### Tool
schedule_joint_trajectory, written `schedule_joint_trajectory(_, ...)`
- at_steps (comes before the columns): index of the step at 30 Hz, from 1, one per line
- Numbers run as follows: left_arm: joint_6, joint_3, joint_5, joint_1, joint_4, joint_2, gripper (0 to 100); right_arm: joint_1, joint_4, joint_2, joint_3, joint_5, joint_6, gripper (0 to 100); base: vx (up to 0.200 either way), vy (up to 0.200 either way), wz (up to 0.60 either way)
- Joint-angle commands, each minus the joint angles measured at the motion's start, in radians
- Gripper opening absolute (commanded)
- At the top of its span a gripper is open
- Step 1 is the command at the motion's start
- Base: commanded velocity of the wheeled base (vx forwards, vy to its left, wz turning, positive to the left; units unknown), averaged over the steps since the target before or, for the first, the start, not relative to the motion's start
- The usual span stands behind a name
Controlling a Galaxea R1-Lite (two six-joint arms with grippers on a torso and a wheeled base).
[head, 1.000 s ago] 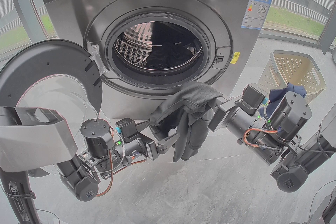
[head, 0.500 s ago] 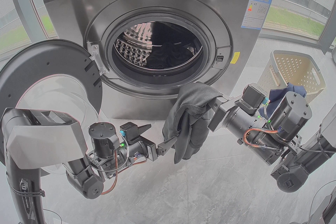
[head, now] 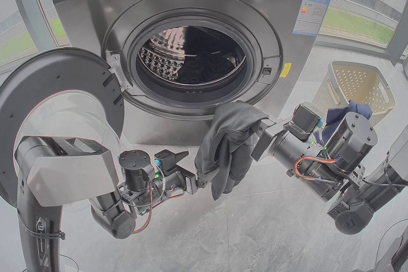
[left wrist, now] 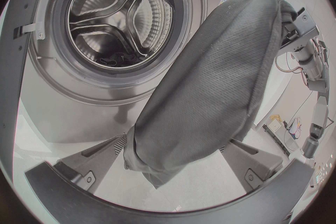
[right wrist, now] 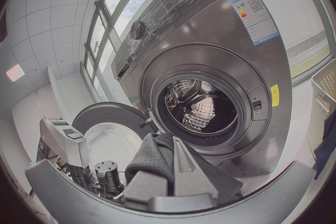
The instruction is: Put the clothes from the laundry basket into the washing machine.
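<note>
one soft, dark grey garment (head: 229, 137) was held in the clenched right gripper (head: 256, 128) before the washing machine (head: 276, 30), its slack tail hung between the spread left gripper (head: 200, 170), where a second pinch was judged safest.

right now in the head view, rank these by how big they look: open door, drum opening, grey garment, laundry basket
1. open door
2. drum opening
3. grey garment and laundry basket: these look about alike. The garment hangs nearer the camera and the basket is partly hidden, so I won't rank them.
</note>
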Motion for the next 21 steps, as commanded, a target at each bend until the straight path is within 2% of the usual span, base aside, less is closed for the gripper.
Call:
schedule_joint_trajectory(1,0.007,-0.075,0.005,0.011,-0.003,0.062,100,0.006,-0.001,0.004,0.006,-0.001,0.001,0,0.0,0.0,0.0)
schedule_joint_trajectory(6,0.007,-0.104,0.005,0.012,-0.004,0.062,100,0.008,-0.001,0.005,0.009,-0.002,0.001,0,0.0,0.0,0.0)
schedule_joint_trajectory(7,0.007,-0.104,0.005,0.012,-0.004,0.059,0,0.008,-0.001,0.005,0.009,-0.002,0.001,0,0.0,0.0,0.0)
schedule_joint_trajectory(18,0.005,-0.063,0.005,0.031,-0.006,-0.028,0,-0.005,-0.001,0.012,0.011,-0.002,-0.001,0,0.0,0.0,0.0)
schedule_joint_trajectory(21,0.005,0.023,-0.002,0.037,-0.006,-0.111,0,-0.017,-0.001,0.025,0.008,-0.005,-0.001,0,0.0,0.0,0.0)
